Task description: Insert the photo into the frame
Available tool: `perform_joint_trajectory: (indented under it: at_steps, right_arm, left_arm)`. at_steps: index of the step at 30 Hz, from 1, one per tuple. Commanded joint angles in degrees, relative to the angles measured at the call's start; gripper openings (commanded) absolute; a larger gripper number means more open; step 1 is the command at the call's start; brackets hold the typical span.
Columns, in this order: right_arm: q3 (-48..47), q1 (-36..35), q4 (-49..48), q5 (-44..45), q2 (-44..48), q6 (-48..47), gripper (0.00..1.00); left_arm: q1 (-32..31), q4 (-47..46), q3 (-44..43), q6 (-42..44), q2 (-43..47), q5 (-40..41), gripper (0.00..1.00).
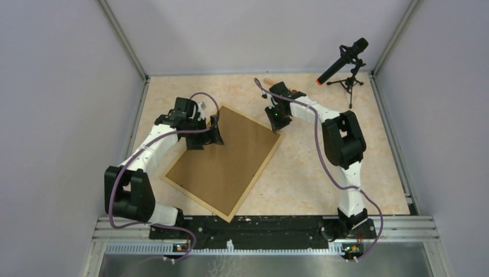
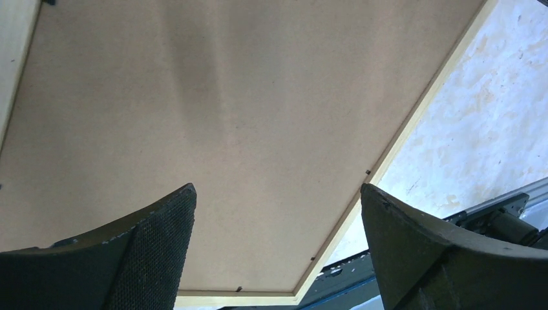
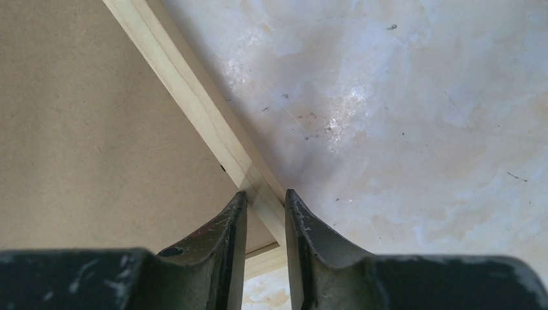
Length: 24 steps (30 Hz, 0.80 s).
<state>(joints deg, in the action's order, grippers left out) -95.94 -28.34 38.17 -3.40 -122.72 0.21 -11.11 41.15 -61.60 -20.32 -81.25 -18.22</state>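
Note:
The frame point(image 1: 222, 161) lies flat and turned at an angle in the middle of the table, its brown back board up and its pale rails around it. The photo is hidden. My left gripper point(image 1: 214, 134) is open over the frame's far left edge; in the left wrist view point(image 2: 278, 194) its fingers point(image 2: 161, 245) stand wide apart above the board point(image 2: 258, 97), holding nothing. My right gripper point(image 1: 275, 122) is at the frame's far right corner. In the right wrist view point(image 3: 266, 194) its jaws are closed narrowly on the pale rail point(image 3: 194, 97), one finger on each side.
A black telescope on a small tripod point(image 1: 346, 63) stands at the back right. A small brown-orange object point(image 1: 268, 78) lies behind the right arm. A metal rail point(image 1: 265, 228) with both arm bases runs along the near edge. Grey walls close in both sides.

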Motion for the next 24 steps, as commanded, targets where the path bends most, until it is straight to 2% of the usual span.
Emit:
perform_joint_trajectory:
  at_steps: [1, 3, 7, 12, 16, 19, 21, 23, 24]
  right_arm:
    - [4.14, -0.04, -1.05, 5.73, -0.64, 3.02, 0.23]
    - [7.68, 0.3, -2.69, 7.39, 1.19, 5.09, 0.19]
    - [17.56, 2.96, -4.56, 10.77, 5.51, 15.04, 0.0]
    - [37.61, 6.94, -13.69, 7.41, 16.09, 27.17, 0.0]
    - [48.73, 7.3, -18.9, 7.87, 23.84, 33.66, 0.0]
    - [52.1, 8.32, -19.53, 8.19, 27.34, 35.82, 0.0]
    - [52.29, 8.81, -20.78, 6.32, 29.32, 34.0, 0.0]
    - [50.38, 8.83, -21.67, 3.92, 31.25, 29.96, 0.01]
    - [48.66, 8.89, -21.47, 2.96, 31.85, 27.92, 0.07]
  left_arm:
    - [-1.81, -2.79, -3.29, -0.95, -2.58, -1.24, 0.99]
    - [-3.1, -3.17, -5.06, -1.04, -5.02, -1.23, 0.99]
    - [-5.62, -3.97, -8.44, -1.64, -10.98, -3.91, 0.96]
    - [-6.55, -6.58, -9.68, -4.12, -14.19, -4.17, 0.95]
    - [-6.55, -5.94, -9.58, -5.84, -12.54, 1.91, 0.96]
    - [-6.39, 0.19, -9.45, -10.63, -10.4, 14.54, 0.95]
    - [-5.38, 5.76, -7.68, -15.96, -7.7, 20.25, 0.95]
    - [-3.78, 8.58, -0.96, -20.94, -1.43, 21.73, 0.95]
    - [-3.4, 9.09, 2.09, -22.88, 2.46, 22.38, 0.95]
